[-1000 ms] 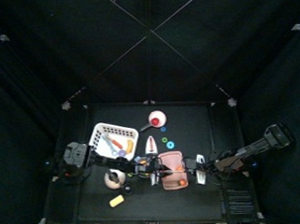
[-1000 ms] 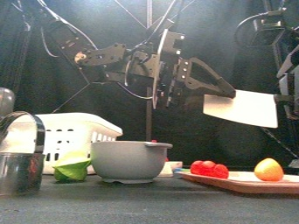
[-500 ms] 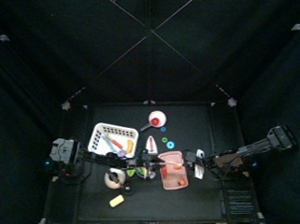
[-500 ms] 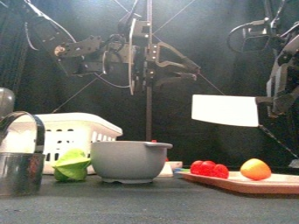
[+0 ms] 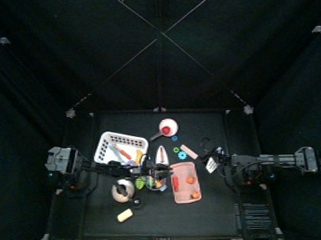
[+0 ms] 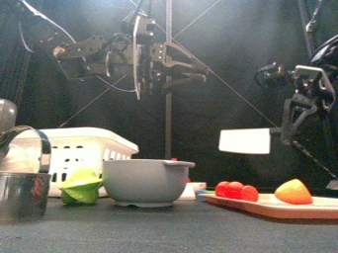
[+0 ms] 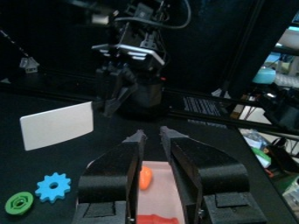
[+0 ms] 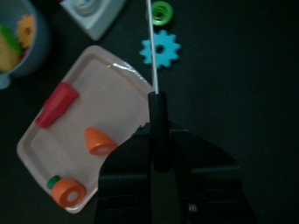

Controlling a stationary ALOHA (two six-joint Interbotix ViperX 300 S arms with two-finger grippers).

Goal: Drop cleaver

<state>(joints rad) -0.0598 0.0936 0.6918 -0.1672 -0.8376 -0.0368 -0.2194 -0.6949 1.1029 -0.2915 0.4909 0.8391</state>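
Front view — right pincer grips cleaver — above table.

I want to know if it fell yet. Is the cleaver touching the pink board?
Apart. In the front view the cleaver hangs in the air, held at its handle by the right gripper, with a clear dark gap above the board.
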